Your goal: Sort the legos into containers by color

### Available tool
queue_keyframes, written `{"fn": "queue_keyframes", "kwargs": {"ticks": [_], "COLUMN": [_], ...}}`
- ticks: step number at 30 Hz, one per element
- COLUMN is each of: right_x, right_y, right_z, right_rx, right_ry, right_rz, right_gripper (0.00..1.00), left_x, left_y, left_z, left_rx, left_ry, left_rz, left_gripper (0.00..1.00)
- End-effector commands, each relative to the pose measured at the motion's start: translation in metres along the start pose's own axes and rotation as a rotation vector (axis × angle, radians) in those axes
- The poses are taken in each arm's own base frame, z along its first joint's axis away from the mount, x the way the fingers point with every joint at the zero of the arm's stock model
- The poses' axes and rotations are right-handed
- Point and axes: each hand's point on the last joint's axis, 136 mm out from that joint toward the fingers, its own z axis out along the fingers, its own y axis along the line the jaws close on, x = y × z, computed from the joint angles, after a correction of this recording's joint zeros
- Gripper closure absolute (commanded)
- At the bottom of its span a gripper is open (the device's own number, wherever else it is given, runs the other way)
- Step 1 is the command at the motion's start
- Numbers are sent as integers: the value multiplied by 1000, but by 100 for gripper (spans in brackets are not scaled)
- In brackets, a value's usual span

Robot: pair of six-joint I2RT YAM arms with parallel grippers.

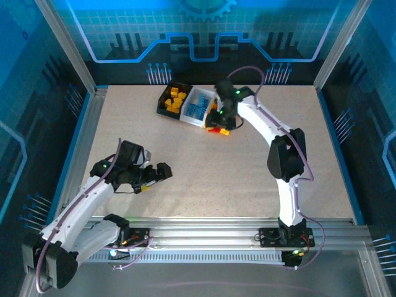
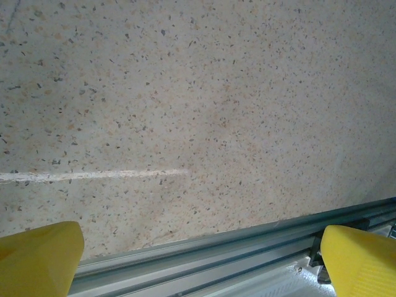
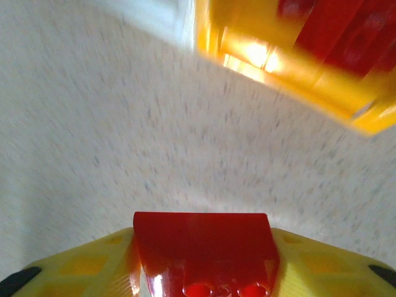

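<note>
Three containers stand in a row at the back of the table: a black one [image 1: 168, 94] with yellow legos [image 1: 176, 101], a white one [image 1: 193, 99] with light blue legos [image 1: 199, 110], and a yellow-orange one [image 3: 291, 65] with red legos [image 3: 346, 31]. My right gripper [image 1: 218, 125] hovers at the front of the yellow-orange container and hides most of it in the top view. In the right wrist view this gripper [image 3: 203, 260] is shut on a red lego [image 3: 204, 238]. My left gripper [image 1: 162, 173] is open over bare table near the front left, its yellow fingertips [image 2: 37, 260] wide apart.
The table's metal front rail [image 2: 247, 253] runs just under the left gripper. A faint white line [image 2: 93, 176] marks the speckled tabletop [image 1: 204, 179]. Frame posts and blue walls enclose the table.
</note>
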Motion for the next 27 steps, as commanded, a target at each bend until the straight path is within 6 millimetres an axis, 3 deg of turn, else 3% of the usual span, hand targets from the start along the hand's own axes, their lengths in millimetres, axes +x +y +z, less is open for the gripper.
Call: {"fn": "queue_keyframes", "kwargs": {"ticks": [1, 7, 9, 10, 13, 21, 27], "right_x": [-34, -75, -83, -84, -93, -114, -127], "right_y": [-5, -31, -35, -42, -50, -58, -57], "right_z": [-6, 7, 6, 19, 27, 38, 32], "right_rx": [-82, -104, -114, -105, -109, -134, -158], "right_ry": [-37, -69, -81, -63, -67, -97, -138], "right_rz": [98, 183, 197, 213, 236, 275, 273], "right_gripper": [49, 48, 48, 48, 47, 42, 30], "left_x": [-6, -19, -22, -23, -26, -31, -34], "left_y": [-10, -16, -18, -18, -18, -18, -21], "left_z": [-2, -1, -1, 0, 1, 5, 8], "left_rx": [17, -4, -9, -12, -18, -38, -39], "left_ry": [7, 13, 13, 16, 18, 44, 60], "left_rz": [2, 6, 5, 4, -4, -6, -3], "left_gripper": [1, 1, 1, 1, 1, 1, 1]}}
